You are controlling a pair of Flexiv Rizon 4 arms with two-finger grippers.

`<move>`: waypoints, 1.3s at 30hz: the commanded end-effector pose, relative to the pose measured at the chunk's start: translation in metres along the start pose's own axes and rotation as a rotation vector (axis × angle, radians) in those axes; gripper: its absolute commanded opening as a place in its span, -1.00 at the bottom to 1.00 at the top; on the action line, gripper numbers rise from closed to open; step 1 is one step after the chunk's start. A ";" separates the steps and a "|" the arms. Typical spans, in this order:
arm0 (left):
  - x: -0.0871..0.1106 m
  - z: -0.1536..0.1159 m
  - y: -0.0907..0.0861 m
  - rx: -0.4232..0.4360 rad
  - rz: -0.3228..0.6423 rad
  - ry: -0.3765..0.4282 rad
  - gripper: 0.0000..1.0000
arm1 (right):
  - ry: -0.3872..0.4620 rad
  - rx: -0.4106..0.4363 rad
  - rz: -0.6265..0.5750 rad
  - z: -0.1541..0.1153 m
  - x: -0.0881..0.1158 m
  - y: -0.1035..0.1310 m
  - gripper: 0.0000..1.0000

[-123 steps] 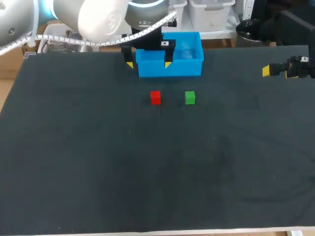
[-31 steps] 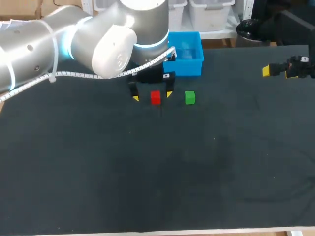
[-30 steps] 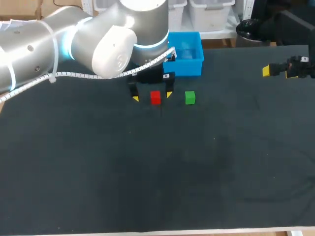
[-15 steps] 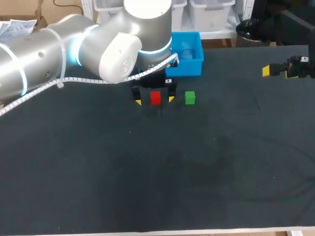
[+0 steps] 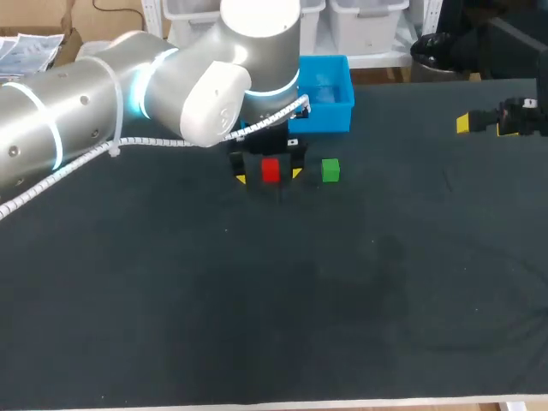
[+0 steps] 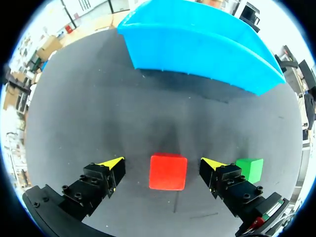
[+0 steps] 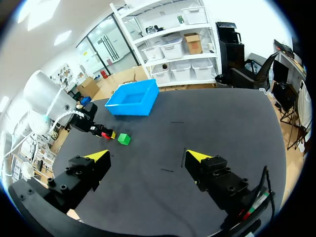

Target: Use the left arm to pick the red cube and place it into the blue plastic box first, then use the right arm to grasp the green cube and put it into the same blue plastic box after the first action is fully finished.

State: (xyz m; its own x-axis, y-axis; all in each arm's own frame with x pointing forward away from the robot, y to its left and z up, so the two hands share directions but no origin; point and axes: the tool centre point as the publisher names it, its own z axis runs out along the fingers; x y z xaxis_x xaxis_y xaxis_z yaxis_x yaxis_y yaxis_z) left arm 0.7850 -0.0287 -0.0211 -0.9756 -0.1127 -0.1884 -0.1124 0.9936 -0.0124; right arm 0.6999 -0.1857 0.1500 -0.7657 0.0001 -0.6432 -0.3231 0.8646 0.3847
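Step one, grasp stage. Left gripper fingers spread, straddling red cube without touching it, on table just in front of blue plastic box. Green cube alongside. Right gripper released, well apart from box. Next move, likely: clench on red cube, lift.

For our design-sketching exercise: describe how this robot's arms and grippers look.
The left arm is a thick, rounded silver-white tube with glowing cyan rings at its joints and a white spiral-wrapped cable along it. The left gripper and right gripper each have two black, bolted fingers ending in yellow wedge tips.
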 end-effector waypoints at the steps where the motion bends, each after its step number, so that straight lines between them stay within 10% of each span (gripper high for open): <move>1: -0.004 0.002 0.000 0.001 0.000 0.006 1.00 | 0.000 0.001 0.000 0.000 0.000 0.000 1.00; 6: -0.004 0.003 0.000 0.003 0.000 0.008 1.00 | 0.000 0.001 0.000 0.000 0.000 0.000 1.00; 7: -0.004 0.003 0.000 0.003 0.003 0.009 0.62 | 0.000 0.001 0.000 0.000 0.000 0.000 1.00; 8: -0.004 0.003 0.000 0.005 0.006 0.009 -0.93 | 0.000 0.001 0.000 0.000 0.000 0.000 1.00; 9: -0.004 0.003 0.000 0.007 0.007 0.009 -1.00 | 0.000 0.001 0.000 0.000 0.000 0.000 1.00; 21: -0.001 0.001 0.000 0.014 0.012 0.014 -1.00 | 0.000 0.001 0.000 0.000 0.000 0.000 1.00; 39: -0.030 -0.100 -0.013 0.061 0.084 -0.115 -1.00 | 0.000 0.001 0.000 0.000 0.000 0.000 1.00</move>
State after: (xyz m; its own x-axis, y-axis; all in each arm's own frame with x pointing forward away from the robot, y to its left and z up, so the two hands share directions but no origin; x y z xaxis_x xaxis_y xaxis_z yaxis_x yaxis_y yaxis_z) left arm 0.8037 -0.0432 0.0713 -0.9553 -0.0315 -0.2939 -0.0185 0.9987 -0.0470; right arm 0.6999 -0.1857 0.1500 -0.7657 0.0001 -0.6432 -0.3231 0.8646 0.3847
